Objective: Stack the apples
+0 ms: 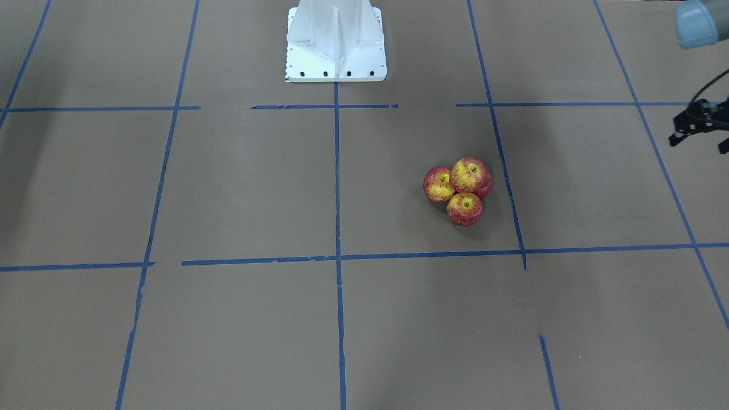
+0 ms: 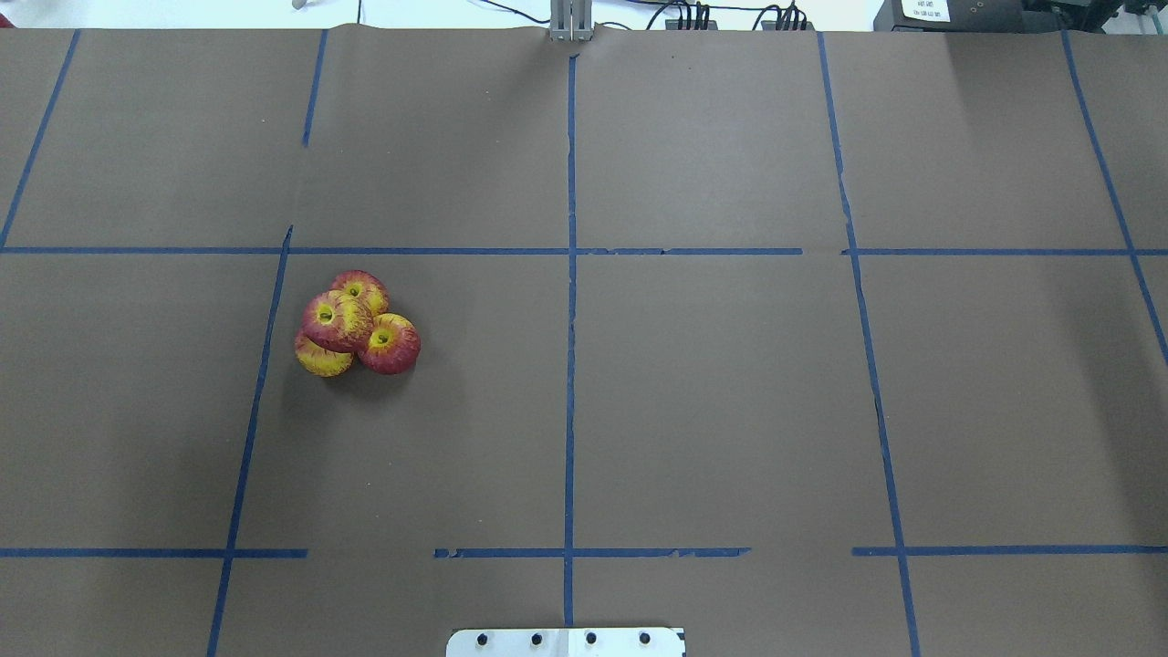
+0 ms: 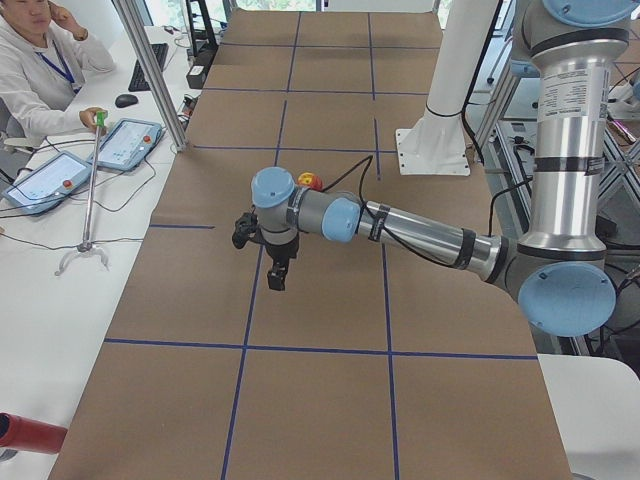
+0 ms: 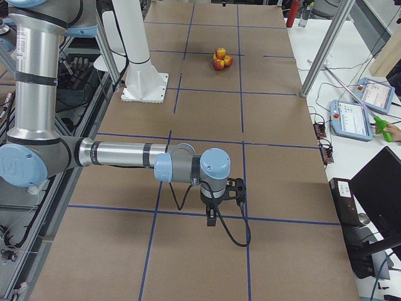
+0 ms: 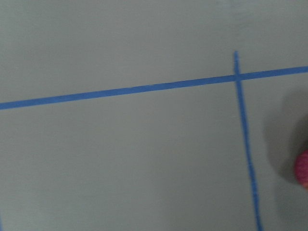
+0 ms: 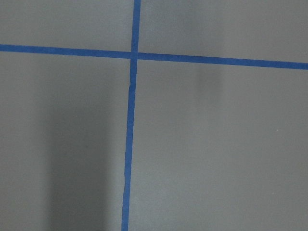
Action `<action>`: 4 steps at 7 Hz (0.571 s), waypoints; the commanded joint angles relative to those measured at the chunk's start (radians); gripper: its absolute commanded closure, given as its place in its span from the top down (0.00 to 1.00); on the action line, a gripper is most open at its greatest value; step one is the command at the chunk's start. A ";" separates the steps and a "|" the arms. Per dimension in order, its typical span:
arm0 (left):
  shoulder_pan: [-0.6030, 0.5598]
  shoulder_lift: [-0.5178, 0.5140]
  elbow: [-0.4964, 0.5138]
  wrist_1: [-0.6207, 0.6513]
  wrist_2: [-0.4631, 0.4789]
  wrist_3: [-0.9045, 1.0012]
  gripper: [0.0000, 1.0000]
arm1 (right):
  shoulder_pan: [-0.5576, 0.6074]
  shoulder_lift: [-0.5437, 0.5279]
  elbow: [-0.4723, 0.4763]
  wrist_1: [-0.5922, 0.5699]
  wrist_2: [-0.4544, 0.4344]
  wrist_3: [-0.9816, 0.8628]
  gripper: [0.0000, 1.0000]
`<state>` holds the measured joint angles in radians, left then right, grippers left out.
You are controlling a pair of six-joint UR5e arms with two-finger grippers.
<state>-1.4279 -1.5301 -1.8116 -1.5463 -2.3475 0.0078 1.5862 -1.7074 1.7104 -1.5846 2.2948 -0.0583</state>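
Observation:
Four red and yellow apples are clustered left of the table's centre. In the overhead view three lie on the table (image 2: 390, 344), (image 2: 363, 290), (image 2: 321, 358) and one rests on top of them (image 2: 336, 319). The front view shows the top apple (image 1: 470, 176) and two lower ones (image 1: 438, 184), (image 1: 465, 209). My left gripper (image 1: 697, 128) hangs above the table well to the outer side of the pile, cut by the view's edge, and it is open. It also shows in the exterior left view (image 3: 277, 272). My right gripper (image 4: 213, 216) shows only in the exterior right view, far from the apples, open.
The table is covered in brown paper (image 2: 712, 392) with a grid of blue tape lines. The white robot base plate (image 1: 336, 40) stands at the table's near edge. The left wrist view shows a sliver of a red apple (image 5: 303, 171) at its right edge.

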 commanded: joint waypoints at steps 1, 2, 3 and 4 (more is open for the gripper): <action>-0.102 0.036 0.066 0.006 -0.024 0.146 1.00 | 0.000 0.000 0.000 0.000 0.000 0.000 1.00; -0.105 0.036 0.099 0.005 -0.022 0.146 1.00 | 0.000 0.000 0.000 0.000 0.000 0.000 1.00; -0.106 0.033 0.101 0.002 -0.027 0.143 1.00 | 0.000 0.000 0.000 0.000 0.000 0.000 1.00; -0.106 0.019 0.100 0.002 -0.027 0.091 1.00 | 0.000 0.000 0.000 0.000 0.000 0.000 1.00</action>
<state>-1.5319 -1.5008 -1.7158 -1.5437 -2.3730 0.1362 1.5861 -1.7073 1.7104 -1.5846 2.2948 -0.0583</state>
